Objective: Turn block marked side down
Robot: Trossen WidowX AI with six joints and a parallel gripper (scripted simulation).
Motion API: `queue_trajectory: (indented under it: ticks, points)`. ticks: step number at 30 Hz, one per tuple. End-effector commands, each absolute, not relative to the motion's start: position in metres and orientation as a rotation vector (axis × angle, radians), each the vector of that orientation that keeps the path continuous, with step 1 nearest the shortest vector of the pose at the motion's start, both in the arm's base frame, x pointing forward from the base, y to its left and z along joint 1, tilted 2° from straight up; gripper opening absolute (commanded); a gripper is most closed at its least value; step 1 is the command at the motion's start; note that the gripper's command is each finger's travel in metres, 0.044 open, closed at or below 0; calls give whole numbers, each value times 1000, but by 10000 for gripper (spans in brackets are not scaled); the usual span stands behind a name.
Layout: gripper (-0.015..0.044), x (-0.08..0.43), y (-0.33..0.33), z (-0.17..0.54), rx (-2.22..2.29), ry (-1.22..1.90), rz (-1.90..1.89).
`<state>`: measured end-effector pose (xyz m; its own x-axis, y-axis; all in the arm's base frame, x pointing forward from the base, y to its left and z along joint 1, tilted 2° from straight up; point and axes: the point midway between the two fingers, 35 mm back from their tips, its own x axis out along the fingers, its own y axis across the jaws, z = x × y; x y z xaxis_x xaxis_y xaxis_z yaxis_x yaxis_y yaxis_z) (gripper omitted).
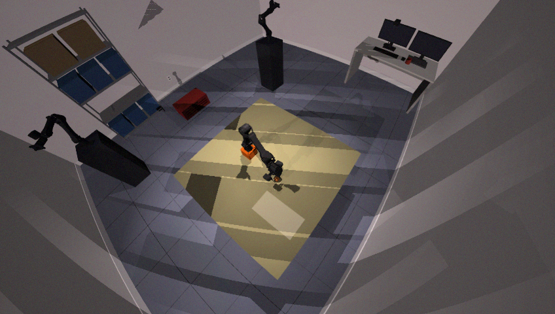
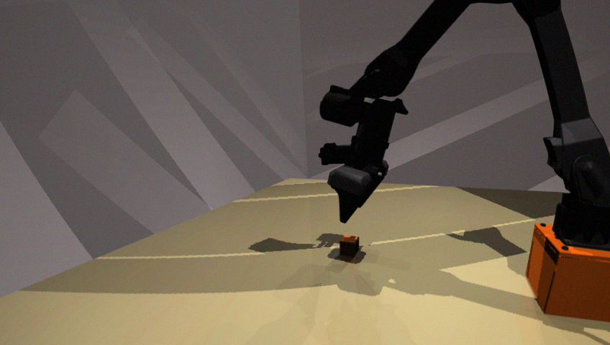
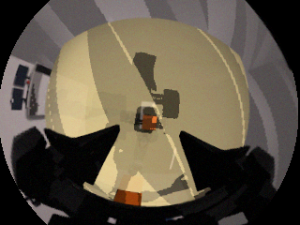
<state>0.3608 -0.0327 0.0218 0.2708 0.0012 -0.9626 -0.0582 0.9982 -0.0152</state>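
A small orange block [image 1: 277, 179] [image 2: 348, 246] [image 3: 150, 122] rests on the yellowish table top [image 1: 277, 268] [image 2: 171, 316]. Its upper face is partly lit and its side is dark in the exterior view. No marked side can be made out. My gripper [image 1: 273, 176] [image 2: 343, 221] [image 3: 150, 131] is open and empty, pointing steeply down. Its fingertips are above the block, with a gap between them and its top. In the wrist view the block shows centred between the spread fingertips, slightly beyond them.
The orange arm base [image 1: 248, 152] [image 2: 577, 282] [image 3: 127, 197] stands on the table behind the gripper. A pale rectangle [image 1: 278, 214] lies on the table beyond the block. Pedestals with other arms, a shelf, a red box [image 1: 190, 103] and a desk stand farther off.
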Motion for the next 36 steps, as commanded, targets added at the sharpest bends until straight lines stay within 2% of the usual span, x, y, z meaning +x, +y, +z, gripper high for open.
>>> queue_trajectory:
  ticks: [1, 5, 11, 16, 36]
  points:
    - [440, 370, -31, 30, -60, 1448, 32]
    - [440, 373, -29, 38, -70, 1562, 27]
    - [440, 373, -29, 39, -71, 1568, 27]
    - [440, 371, -29, 3, -71, 1568, 27]
    - [440, 372, -31, -27, -71, 1568, 27]
